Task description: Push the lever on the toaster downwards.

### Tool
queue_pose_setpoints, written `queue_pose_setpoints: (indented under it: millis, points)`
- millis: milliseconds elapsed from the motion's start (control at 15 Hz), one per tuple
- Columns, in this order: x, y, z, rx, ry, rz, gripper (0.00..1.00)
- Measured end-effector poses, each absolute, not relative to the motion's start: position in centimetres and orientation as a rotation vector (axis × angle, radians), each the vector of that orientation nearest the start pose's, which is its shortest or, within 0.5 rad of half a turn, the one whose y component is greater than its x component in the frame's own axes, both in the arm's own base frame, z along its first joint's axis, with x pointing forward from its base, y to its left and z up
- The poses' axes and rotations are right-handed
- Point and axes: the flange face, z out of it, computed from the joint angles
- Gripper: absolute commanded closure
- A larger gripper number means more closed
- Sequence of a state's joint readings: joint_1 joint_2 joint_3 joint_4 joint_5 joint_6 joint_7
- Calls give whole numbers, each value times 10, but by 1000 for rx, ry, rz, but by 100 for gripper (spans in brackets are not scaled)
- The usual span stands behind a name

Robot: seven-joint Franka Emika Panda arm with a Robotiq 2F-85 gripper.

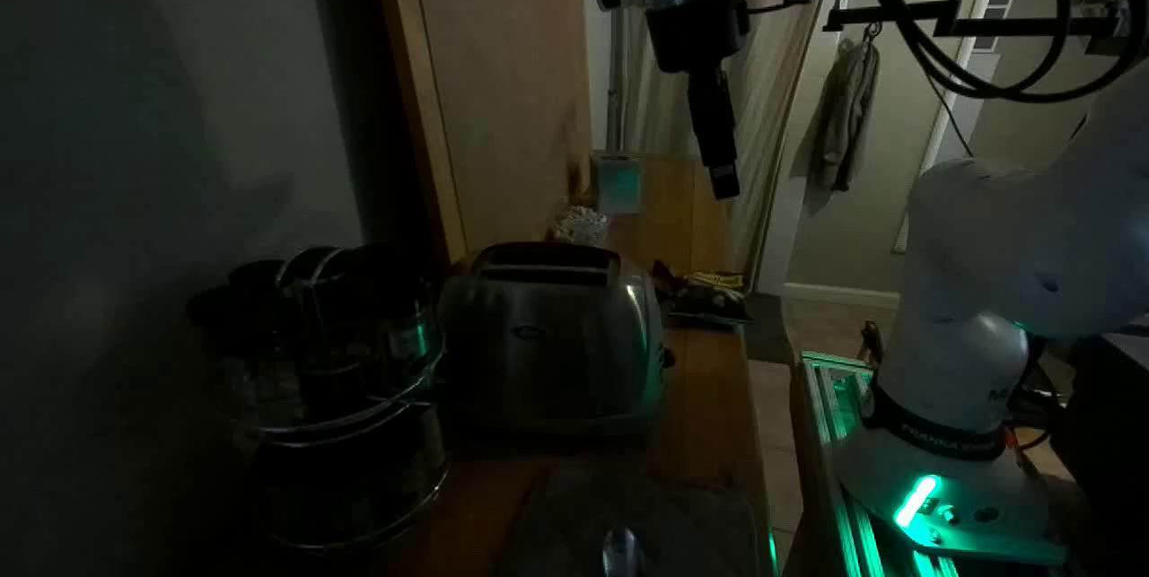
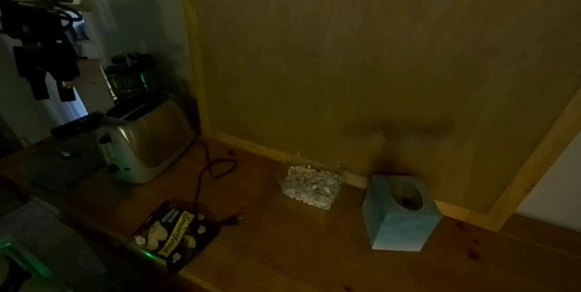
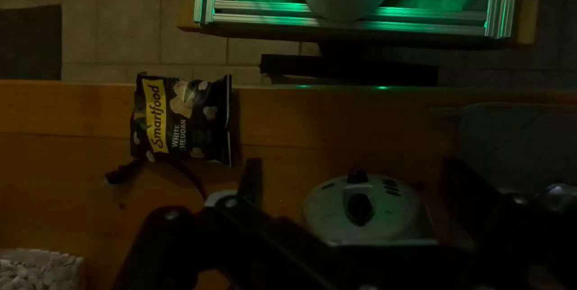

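The hand (image 2: 54, 94) hangs above the tabletop (image 2: 272, 251), its jaws standing well apart, holding nothing. Lower down stands the toaster (image 1: 548, 357), its lever (image 3: 359, 209) facing the long edge beside the robot's base (image 1: 951, 478). A Smartfood bag (image 3: 182, 121) lies along that edge, near the toaster, whose cord (image 2: 200, 184) trails to it. By the opposite edge are a dim round rack (image 1: 332, 389), close beside the toaster, a box of pebbles (image 2: 312, 187) and a blue box (image 2: 401, 233).

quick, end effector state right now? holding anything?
End effector: open, jaws well apart, holding nothing.
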State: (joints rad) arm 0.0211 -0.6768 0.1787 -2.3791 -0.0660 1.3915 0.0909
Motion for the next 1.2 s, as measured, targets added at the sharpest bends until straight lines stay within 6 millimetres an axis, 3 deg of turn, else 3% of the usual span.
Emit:
queue_pose_setpoints:
  millis: [733, 1000, 1200]
  points:
    - [305, 64, 530, -3320, -93, 479, 0]
    - [311, 67, 520, -3383, -184, 335, 0]
    - [301, 64, 500, -3418, -244, 193, 0]
